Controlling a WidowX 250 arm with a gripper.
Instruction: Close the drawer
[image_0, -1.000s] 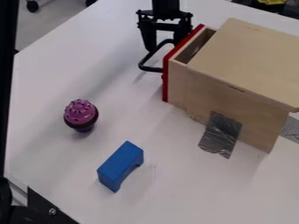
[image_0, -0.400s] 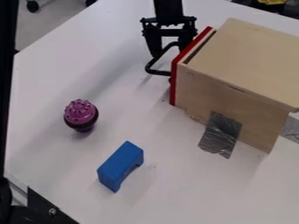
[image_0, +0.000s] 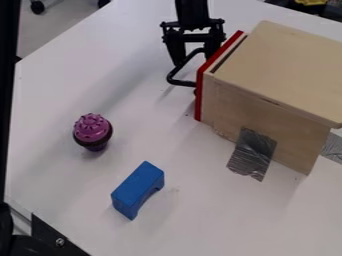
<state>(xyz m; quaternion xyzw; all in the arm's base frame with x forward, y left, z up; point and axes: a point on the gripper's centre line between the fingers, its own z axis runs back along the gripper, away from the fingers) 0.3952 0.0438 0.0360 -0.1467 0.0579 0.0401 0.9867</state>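
Drawer (image_0: 199, 100): left end of wooden box (image_0: 230, 110), slightly open. Front's long top edge runs lower left to upper right. Gripper (image_0: 194, 58): outside front, far half, by handle (image_0: 181, 82); fingers spread. Judged push: rightward, slightly down-view, into box.

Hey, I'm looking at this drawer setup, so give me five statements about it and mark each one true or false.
1. The tool is at the black handle. True.
2. A narrow dark gap shows between the red drawer front and the wooden box. True.
3. The blue block is nearer the camera than the toy cupcake. True.
4. The cupcake is on top of the box. False: it stands on the white table.
5. The drawer front is green. False: it is red.
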